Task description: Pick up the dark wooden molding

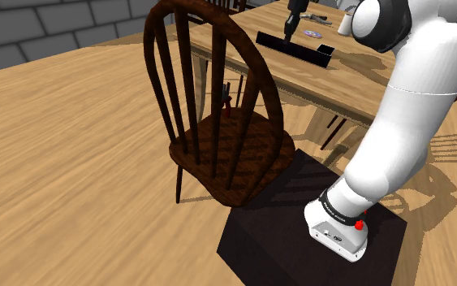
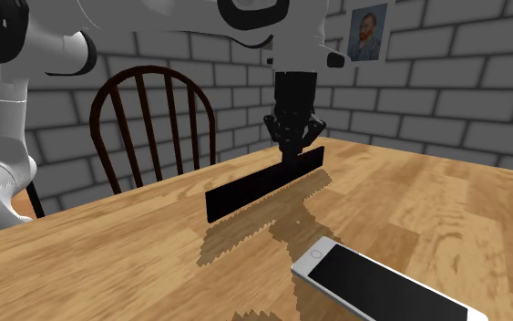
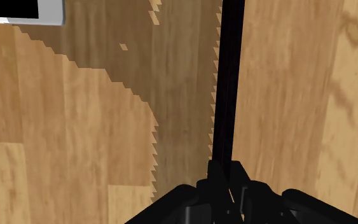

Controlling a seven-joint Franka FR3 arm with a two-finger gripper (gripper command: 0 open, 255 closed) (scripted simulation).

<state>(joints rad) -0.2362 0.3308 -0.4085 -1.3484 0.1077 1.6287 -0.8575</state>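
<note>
Gripper (image 2: 293, 153) is clamped on the molding (image 2: 263, 187). In the wrist view the fingers (image 3: 217, 181) pinch the dark strip (image 3: 228, 83) across its thin face, with no gap showing.

- Molding sits over the table (image 2: 108, 260), standing on edge and near level. Its shadow falls apart from it on the wood, so I judge it just clear of the surface.
- The grip is near the middle of the strip. The strip reaches out past the fingers on both sides.
- Phone (image 2: 382, 283) lies flat on the table, near the strip's shadow. Chair (image 2: 149, 128) stands behind the table's far edge.

Risks, as I read them:
- Roughly centred hold. The long free end could lever the strip round in the jaws, so it droops or slips out. A fast lift or a wrist turn could upset this.
- The contact patch is narrow, and smooth faces may slide under a jolt.
- If a free end sags it could catch the table and twist the strip loose.
- Swinging sideways risks clipping the chair back.

I'd lift slowly and keep the wrist steady.
</note>
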